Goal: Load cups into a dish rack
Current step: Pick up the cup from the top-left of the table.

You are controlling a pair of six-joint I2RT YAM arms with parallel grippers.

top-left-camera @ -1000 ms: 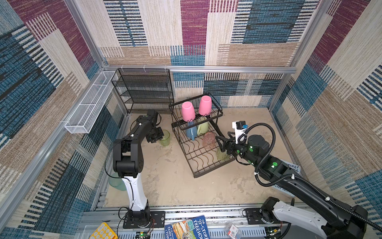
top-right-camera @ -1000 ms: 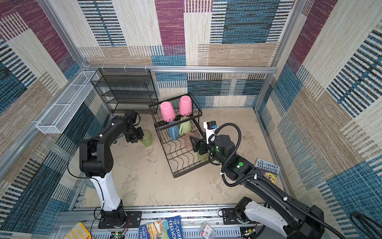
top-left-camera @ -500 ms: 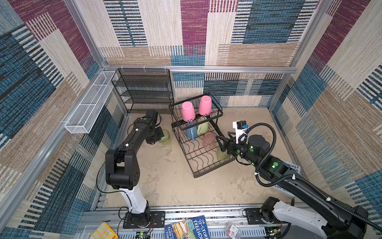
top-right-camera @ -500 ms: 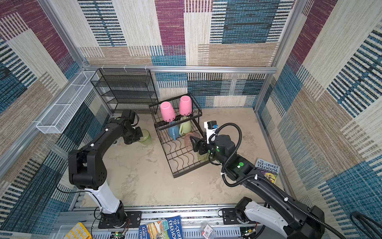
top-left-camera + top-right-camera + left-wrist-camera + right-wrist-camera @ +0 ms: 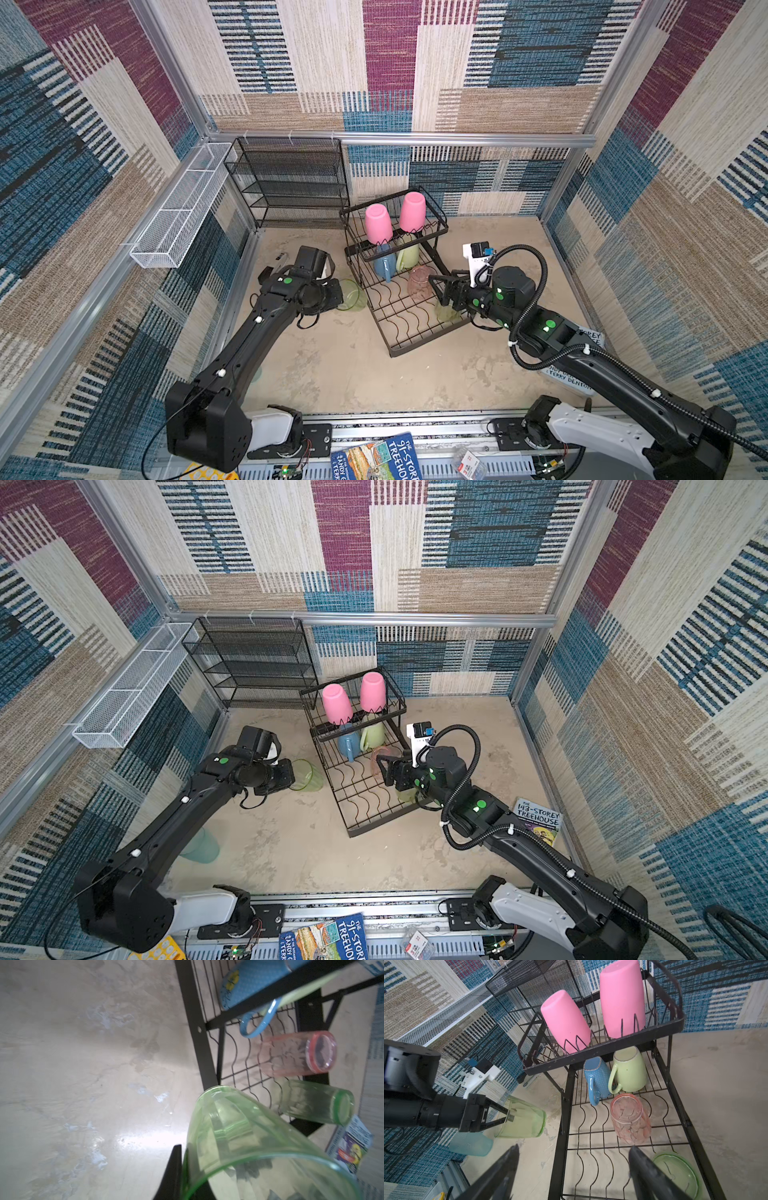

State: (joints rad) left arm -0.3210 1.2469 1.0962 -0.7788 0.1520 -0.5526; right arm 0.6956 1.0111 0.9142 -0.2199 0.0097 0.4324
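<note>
My left gripper (image 5: 338, 293) is shut on the rim wall of a clear-green cup (image 5: 352, 295) that is held tipped in the air just left of the dish rack (image 5: 428, 340); in the left wrist view one finger (image 5: 172, 1174) lies outside this cup (image 5: 249, 1136). My right gripper (image 5: 573, 1153) hangs open over the rack's lower tray (image 5: 562, 1147), holding nothing. Two pink tumblers (image 5: 378, 224) (image 5: 412, 212) stand inverted in the upper basket. Below are a blue mug (image 5: 596, 1078), a pale-green mug (image 5: 630, 1072), a clear-pink tumbler (image 5: 630, 1120) and a clear-green tumbler (image 5: 679, 1172). A teal tumbler (image 5: 201, 845) lies on the floor.
A black mesh shelf unit (image 5: 291, 183) stands against the back wall and a long white mesh basket (image 5: 178, 216) hangs on the left wall. A book (image 5: 536, 818) lies at the right wall, another (image 5: 374, 457) at the front rail.
My left gripper has closed on the green cup's rim and has risen. The cup is now held in the air, tipped toward the rack. My right gripper has barely moved.
</note>
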